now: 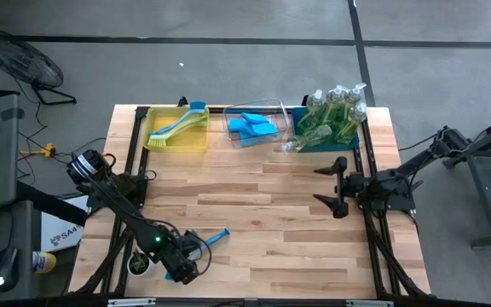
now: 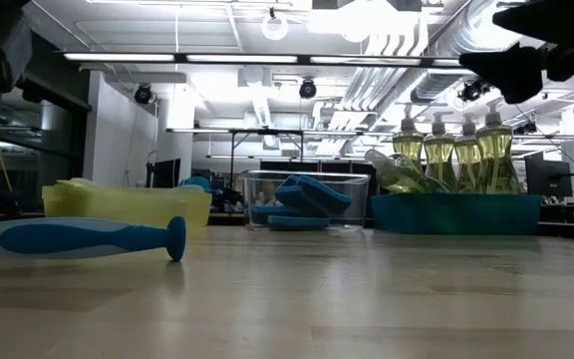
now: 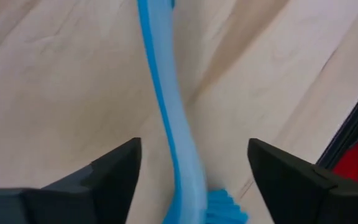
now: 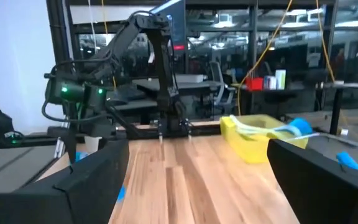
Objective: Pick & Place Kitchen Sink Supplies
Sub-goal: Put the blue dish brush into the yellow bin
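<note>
At the table's near left corner, I see the left gripper (image 3: pixel 191 174) with fingers spread on either side of the blue dish brush (image 3: pixel 166 118), which lies flat on the wood, not clamped. My right gripper (image 1: pixel 332 188) hovers wide open and empty at mid-right, near the teal bin (image 1: pixel 348 143) of soap bottles (image 1: pixel 335 115).

Pale wooden bench (image 1: pixel 297 222) of jointed planks, smooth with a soft sheen. Blue dish brush (image 2: pixel 88 238) in smooth, slightly glossy plastic. Soap bottles (image 2: pixel 456 152) of clear, shiny plastic. Translucent yellow bin (image 1: pixel 177 141), clear bin (image 1: pixel 281 111), matt black gripper fingers (image 3: pixel 114 177)
</note>
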Tool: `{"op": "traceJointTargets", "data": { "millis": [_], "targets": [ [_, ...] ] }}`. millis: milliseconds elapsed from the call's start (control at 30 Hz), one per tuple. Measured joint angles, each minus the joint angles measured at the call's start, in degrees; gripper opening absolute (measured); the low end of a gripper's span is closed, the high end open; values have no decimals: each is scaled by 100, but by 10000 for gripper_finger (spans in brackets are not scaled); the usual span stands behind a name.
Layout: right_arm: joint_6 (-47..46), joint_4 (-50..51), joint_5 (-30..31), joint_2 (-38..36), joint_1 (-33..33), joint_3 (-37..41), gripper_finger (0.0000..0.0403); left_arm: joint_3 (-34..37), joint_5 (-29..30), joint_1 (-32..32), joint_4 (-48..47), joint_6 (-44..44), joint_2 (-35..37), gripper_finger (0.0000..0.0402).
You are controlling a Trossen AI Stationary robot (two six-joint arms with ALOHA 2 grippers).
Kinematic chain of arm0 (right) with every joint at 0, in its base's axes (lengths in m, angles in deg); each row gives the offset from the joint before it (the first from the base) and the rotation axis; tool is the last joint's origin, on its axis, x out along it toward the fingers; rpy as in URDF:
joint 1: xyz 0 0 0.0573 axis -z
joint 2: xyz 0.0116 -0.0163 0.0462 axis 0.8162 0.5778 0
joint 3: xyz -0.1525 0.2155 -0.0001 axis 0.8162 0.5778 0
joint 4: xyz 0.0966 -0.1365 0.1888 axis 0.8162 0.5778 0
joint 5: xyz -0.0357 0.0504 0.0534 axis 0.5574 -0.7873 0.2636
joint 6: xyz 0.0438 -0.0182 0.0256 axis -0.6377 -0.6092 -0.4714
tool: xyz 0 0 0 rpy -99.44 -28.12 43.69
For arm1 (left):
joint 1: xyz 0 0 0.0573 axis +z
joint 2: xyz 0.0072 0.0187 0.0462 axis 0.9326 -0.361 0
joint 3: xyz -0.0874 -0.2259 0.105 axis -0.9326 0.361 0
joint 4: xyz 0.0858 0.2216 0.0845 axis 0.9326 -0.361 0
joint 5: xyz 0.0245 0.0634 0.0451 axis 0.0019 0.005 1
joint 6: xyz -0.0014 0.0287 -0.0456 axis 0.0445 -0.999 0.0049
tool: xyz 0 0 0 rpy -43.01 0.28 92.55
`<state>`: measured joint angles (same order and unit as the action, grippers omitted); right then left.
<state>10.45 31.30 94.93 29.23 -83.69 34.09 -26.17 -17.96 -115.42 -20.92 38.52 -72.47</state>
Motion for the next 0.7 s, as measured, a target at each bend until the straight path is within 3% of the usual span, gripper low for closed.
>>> {"op": "traceJointTargets", "data": {
  "millis": [167,433,700],
  "targets": [
    [426,101,-7,-405,10,0,376,2,83,5,-4,-20,-69,237],
    [527,1067,75,-1393,10,0,376,-13,-69,3,97,7,-357,165],
    [685,1992,120,-2558,10,0,376,-9,-178,8,73,118,-409,127]
  ]
}}
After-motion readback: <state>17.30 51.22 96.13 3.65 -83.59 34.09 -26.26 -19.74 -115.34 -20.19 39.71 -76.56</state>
